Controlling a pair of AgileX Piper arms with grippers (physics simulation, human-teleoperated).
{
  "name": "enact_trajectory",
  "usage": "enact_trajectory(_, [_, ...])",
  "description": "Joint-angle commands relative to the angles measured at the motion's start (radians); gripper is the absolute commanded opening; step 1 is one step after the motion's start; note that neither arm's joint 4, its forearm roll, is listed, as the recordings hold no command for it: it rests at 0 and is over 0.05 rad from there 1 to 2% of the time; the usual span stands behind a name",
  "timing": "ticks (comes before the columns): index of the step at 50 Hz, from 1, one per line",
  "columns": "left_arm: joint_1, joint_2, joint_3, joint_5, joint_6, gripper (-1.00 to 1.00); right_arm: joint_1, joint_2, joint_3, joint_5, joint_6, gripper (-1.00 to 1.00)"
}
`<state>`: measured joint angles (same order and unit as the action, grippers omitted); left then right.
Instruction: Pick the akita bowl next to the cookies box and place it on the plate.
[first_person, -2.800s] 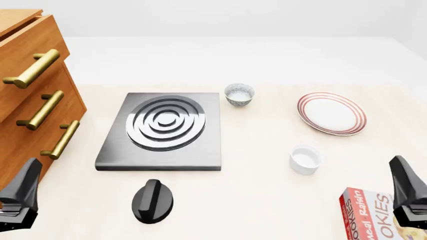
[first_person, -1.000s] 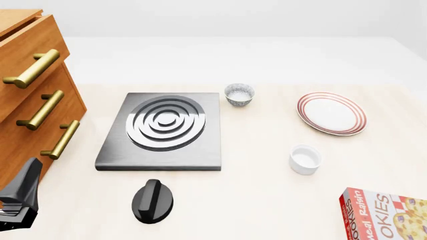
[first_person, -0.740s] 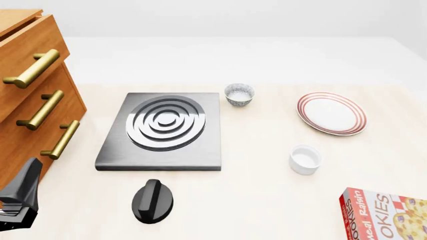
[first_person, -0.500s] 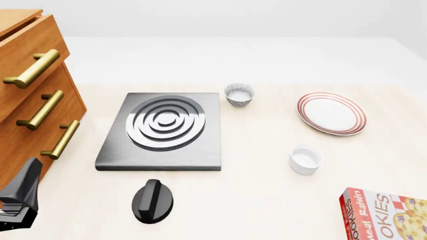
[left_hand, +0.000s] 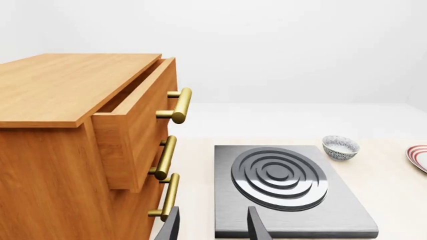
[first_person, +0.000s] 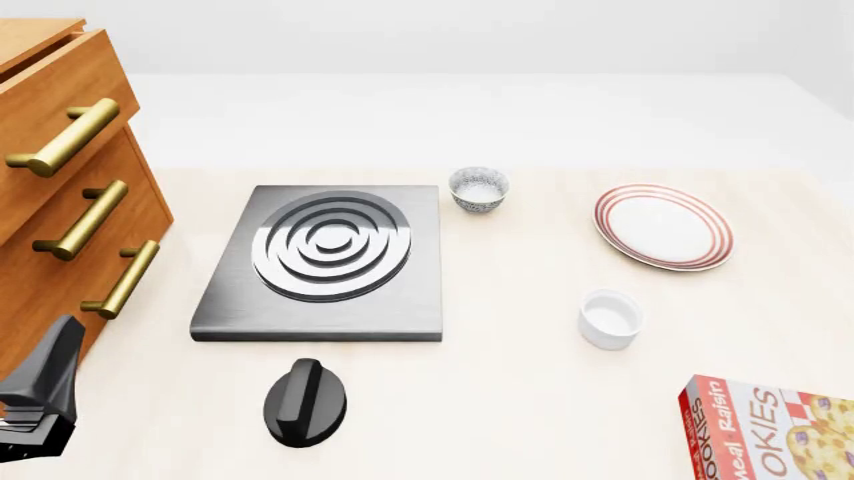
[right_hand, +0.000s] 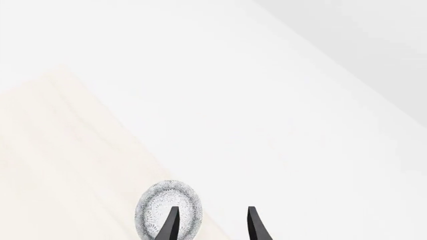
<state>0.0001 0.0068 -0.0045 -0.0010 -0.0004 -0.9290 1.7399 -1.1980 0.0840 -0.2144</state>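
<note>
The cookies box (first_person: 771, 432) at the table's (first_person: 534, 400) near right corner reads "OKIES" and "Meal Raisin". The right claw (right_hand: 211, 225), parted and empty, hangs over a bowl (right_hand: 168, 211) at the table's edge. The left claw (left_hand: 212, 227) is open too, holding nothing; the empty plate (first_person: 663, 227) lies far right.

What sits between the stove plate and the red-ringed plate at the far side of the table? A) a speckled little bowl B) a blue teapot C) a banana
A: in the front view a small speckled bowl stands on the table between the stove plate and the plate, touching neither.
</note>
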Motion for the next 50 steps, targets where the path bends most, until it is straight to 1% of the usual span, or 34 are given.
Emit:
enact_trajectory(1, [0.000, 0.000, 0.000, 0.000, 0.000, 1.00, 0.027, 0.067, 0.001, -0.039, -0.010, 1.00])
enact_trajectory(8, [0.000, 0.000, 0.000, 0.000, 0.000, 1.00, 0.050, 0.095, 0.010, -0.058, -0.002, 1.00])
enact_trajectory(20, [0.000, 0.000, 0.000, 0.000, 0.000, 1.00, 0.053, 0.162, 0.028, -0.107, -0.008, 1.00])
enact_trajectory(23, [0.000, 0.000, 0.000, 0.000, 0.000, 1.00, 0.039, 0.189, 0.016, -0.111, -0.021, 1.00])
enact_trajectory(25, [0.000, 0.000, 0.000, 0.000, 0.000, 1.00, 0.013, 0.212, -0.001, -0.116, -0.049, 1.00])
enact_trajectory(26, [0.000, 0.000, 0.000, 0.000, 0.001, 1.00, 0.014, 0.220, -0.007, -0.113, -0.039, 1.00])
enact_trajectory(28, [0.000, 0.000, 0.000, 0.000, 0.000, 1.00, 0.013, 0.226, -0.009, -0.114, -0.043, 1.00])
enact_trajectory(29, [0.000, 0.000, 0.000, 0.000, 0.000, 1.00, 0.002, 0.238, -0.018, -0.116, -0.056, 1.00])
enact_trajectory(30, [0.000, 0.000, 0.000, 0.000, 0.000, 1.00, 0.003, 0.240, -0.019, -0.118, -0.054, 1.00])
enact_trajectory(32, [0.000, 0.000, 0.000, 0.000, 0.000, 1.00, -0.010, 0.259, -0.030, -0.121, -0.071, 1.00])
enact_trajectory(33, [0.000, 0.000, 0.000, 0.000, 0.000, 1.00, -0.009, 0.267, -0.036, -0.119, -0.064, 1.00])
enact_trajectory(35, [0.000, 0.000, 0.000, 0.000, 0.000, 1.00, -0.020, 0.279, -0.040, -0.122, -0.084, 1.00])
enact_trajectory(40, [0.000, 0.000, 0.000, 0.000, 0.000, 1.00, -0.029, 0.301, -0.047, -0.127, -0.094, 1.00])
enact_trajectory(50, [0.000, 0.000, 0.000, 0.000, 0.000, 1.00, -0.026, 0.349, -0.031, -0.169, -0.106, 1.00])
